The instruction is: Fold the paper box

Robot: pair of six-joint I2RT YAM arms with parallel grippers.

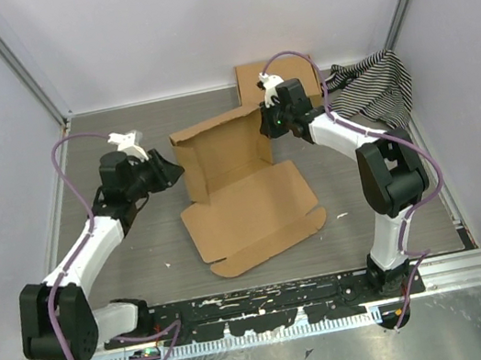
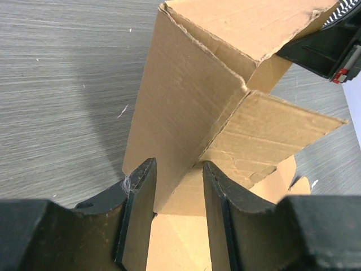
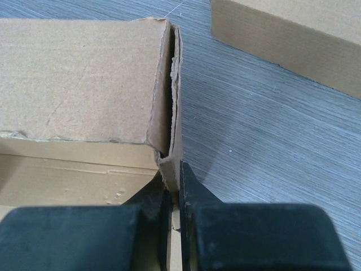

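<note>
The paper box lies mid-table, partly formed: its back and side walls stand up and the lid panel lies flat toward me. My right gripper is shut on the doubled right wall's top edge; in the right wrist view the fingers pinch the cardboard. My left gripper is at the box's left wall. In the left wrist view its fingers are apart and straddle the lower corner of the upright wall without clamping it.
A formed brown cardboard box stands behind the right gripper and also shows in the right wrist view. A black-and-white striped cloth lies at the back right. White walls and metal rails enclose the grey table.
</note>
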